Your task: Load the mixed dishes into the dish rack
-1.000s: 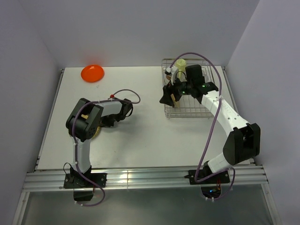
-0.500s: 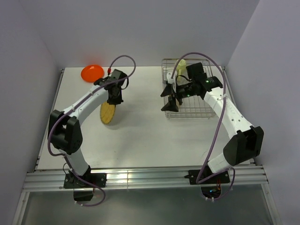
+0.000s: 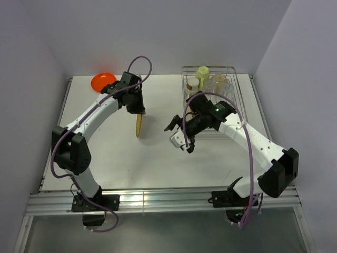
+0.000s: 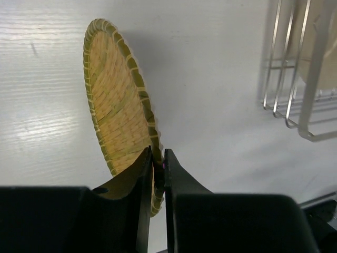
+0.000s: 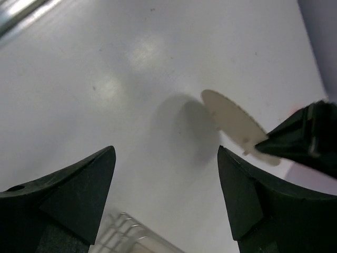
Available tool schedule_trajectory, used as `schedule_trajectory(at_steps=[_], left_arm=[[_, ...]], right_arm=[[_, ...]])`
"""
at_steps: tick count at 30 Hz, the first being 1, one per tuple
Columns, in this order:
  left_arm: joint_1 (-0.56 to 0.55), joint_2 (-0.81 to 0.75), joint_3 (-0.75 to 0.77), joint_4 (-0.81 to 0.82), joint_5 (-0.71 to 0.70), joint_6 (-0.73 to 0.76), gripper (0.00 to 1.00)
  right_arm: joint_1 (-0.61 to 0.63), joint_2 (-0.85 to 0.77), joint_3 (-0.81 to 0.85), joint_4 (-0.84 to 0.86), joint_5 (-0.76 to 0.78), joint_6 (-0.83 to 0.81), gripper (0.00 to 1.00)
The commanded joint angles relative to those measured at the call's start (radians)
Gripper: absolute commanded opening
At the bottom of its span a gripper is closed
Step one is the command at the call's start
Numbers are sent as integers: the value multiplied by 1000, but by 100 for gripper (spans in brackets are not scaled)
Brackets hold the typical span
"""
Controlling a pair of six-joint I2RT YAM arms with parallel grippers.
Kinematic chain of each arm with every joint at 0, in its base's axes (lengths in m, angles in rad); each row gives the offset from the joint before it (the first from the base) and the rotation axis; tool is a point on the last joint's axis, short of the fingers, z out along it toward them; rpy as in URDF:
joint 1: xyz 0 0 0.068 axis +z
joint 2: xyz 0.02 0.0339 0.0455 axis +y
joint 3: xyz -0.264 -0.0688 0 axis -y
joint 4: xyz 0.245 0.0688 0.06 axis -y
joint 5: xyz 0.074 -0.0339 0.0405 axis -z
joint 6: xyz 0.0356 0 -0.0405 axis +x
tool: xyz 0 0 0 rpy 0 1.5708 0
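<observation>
dish rack point(image 3: 229, 67): mug point(image 3: 202, 71), glass point(image 3: 218, 83) loaded | left gripper point(image 4: 158, 163) clamps woven plate point(image 4: 121, 121), left of rack | right gripper point(image 5: 166, 153) spread, empty | orange plate point(image 3: 103, 81) pending

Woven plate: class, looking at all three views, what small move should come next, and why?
Probably ease the right gripper, jaws wide and facing that way, toward the woven plate. The left gripper pinches its rim, holding it on edge well short of the dish rack, so a handover looks likely.
</observation>
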Motion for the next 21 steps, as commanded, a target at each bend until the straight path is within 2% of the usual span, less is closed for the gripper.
schedule_trajectory(at_steps=[1,9,15,21], left_arm=[[0,-17,30,-18,127,-29,0],[0,-17,-5,-25,208,-39,0],[-3,-27,-44,-23,247,-39,0],[-23,-25,-44,-66,221,-25,0]], right_arm=[[77,-34,-34,131,142,-224,85],[256,122,36,265,395,-306,85],[307,242,105,286,500,-366,84],[327,337,202,265,595,-395,84]])
